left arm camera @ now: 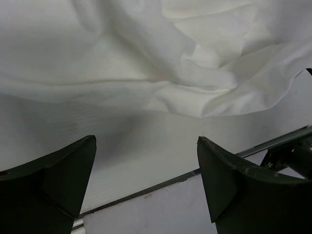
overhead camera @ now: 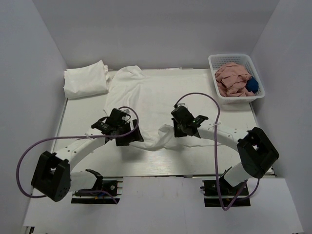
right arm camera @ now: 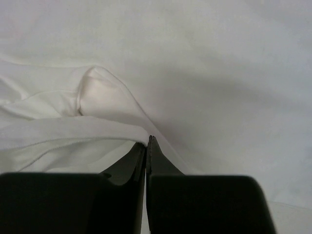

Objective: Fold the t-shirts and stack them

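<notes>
A white t-shirt lies spread and rumpled across the middle of the table. Its near hem is bunched between the two grippers. A folded white t-shirt bundle sits at the far left corner. My left gripper is open and empty just off the shirt's near left edge. In the left wrist view the gripper hovers over bare table, with the crumpled shirt ahead of it. My right gripper is shut, and a fold of the shirt's hem meets its tips.
A white plastic basket at the far right holds pink cloth and a blue item. Grey walls close in the table on the left, back and right. The table's near edge runs just below the left gripper.
</notes>
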